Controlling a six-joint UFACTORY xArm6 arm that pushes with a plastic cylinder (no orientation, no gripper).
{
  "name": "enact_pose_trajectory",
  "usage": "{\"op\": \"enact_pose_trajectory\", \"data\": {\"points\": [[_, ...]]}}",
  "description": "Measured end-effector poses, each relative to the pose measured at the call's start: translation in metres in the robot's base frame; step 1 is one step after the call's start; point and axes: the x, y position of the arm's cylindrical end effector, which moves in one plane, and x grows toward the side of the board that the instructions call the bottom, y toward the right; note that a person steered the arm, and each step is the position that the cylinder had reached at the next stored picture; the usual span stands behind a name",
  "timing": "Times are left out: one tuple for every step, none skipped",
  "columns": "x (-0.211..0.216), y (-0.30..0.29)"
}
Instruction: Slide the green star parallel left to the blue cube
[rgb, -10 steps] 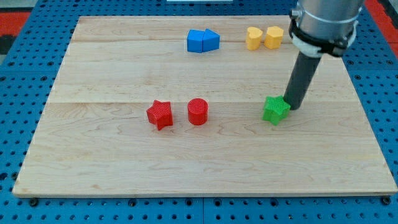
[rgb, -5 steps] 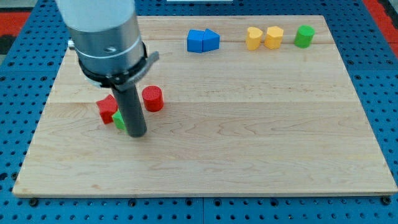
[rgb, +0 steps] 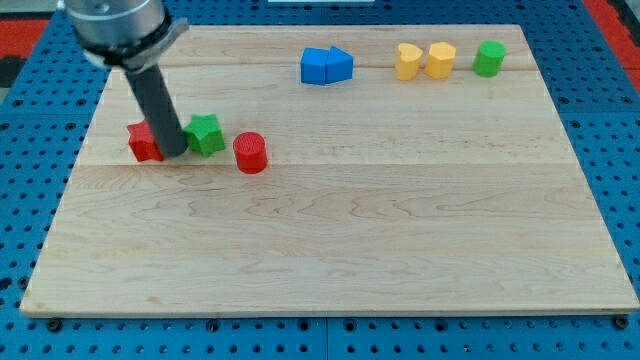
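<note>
Where my tip (rgb: 173, 152) rests, ribbed green star (rgb: 205, 134) touches.

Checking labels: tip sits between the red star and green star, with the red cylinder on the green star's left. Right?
Not quite. The camera view shows the red cylinder on the view's right of the green star, not its left. The rest holds: my tip sits between the red star and the green star.
</note>
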Motion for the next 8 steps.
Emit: {"op": "enact_pose_trajectory", "data": {"points": [[-0.029, 0.007], [0.028, 0.012], [0.025, 0.043], [-0.004, 0.057], [-0.045, 0.053], [-0.078, 0.042], [-0.093, 0.022], [-0.098, -0.005]]}}
